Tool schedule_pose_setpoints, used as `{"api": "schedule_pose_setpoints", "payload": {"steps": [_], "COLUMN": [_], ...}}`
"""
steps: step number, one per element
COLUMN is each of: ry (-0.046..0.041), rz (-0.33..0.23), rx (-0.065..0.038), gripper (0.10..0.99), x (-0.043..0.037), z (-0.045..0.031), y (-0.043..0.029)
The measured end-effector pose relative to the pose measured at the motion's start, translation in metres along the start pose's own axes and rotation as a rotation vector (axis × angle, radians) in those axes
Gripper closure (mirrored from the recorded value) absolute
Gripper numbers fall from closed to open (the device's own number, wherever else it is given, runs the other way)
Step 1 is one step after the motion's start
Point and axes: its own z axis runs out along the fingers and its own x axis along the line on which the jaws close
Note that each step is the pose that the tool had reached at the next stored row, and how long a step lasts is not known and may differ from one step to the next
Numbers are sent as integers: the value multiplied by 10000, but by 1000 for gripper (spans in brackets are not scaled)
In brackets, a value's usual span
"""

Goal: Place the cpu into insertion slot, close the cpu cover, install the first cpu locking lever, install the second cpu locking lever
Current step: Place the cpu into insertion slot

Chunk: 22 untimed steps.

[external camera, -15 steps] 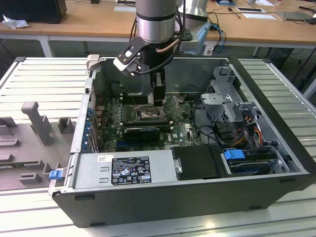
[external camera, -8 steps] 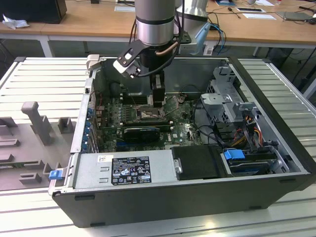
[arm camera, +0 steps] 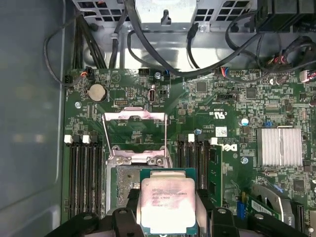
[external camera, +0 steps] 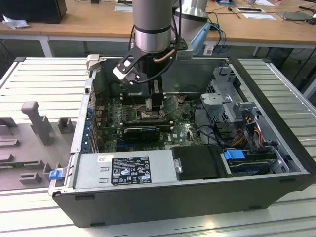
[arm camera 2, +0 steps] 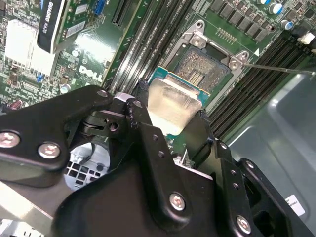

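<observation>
Tool (arm camera: 167, 217) clamped on cpu (arm camera: 168, 195), chip held flat over insertion slot (arm camera 2: 203, 69) on motherboard (arm camera: 222, 98). Cpu cover (arm camera: 133, 129) is flipped open beside slot, memory slots (arm camera: 84, 177) alongside.

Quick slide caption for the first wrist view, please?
Gripper, jaws shut on the cpu, over the empty insertion slot; cpu cover open.
</observation>
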Motion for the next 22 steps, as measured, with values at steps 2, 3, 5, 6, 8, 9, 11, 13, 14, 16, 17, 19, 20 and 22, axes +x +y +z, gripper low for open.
{"api": "schedule_pose_setpoints", "payload": {"steps": [2,3,5,6,8,9,11,13,14,16,17,19,20,22], "ry": [-1,-2,-2,-4,-2,-2,-3,-2,-1,1,-1,-2,-3,-3], "rz": [-1,-1,-2,-3,-2,-1,-1,-1,-1,1,-1,-1,-3,-1], "rx": [-2,-1,-1,0,-1,-1,0,-1,-2,-3,-1,-1,0,-1], "gripper": [557,557,557,557,557,557,557,557,557,557,557,557,557,557], "x": [0,0,0,-1,-1,-1,-1,0,-1,0,-1,-1,-1,-1], "z": [12,18,27,31,34,34,34,35,38,46,54,65,69,73], "y": [-21,-27,-32,-33,-34,-35,-35,-35,-36,-41,-46,-52,-52,-55]}}
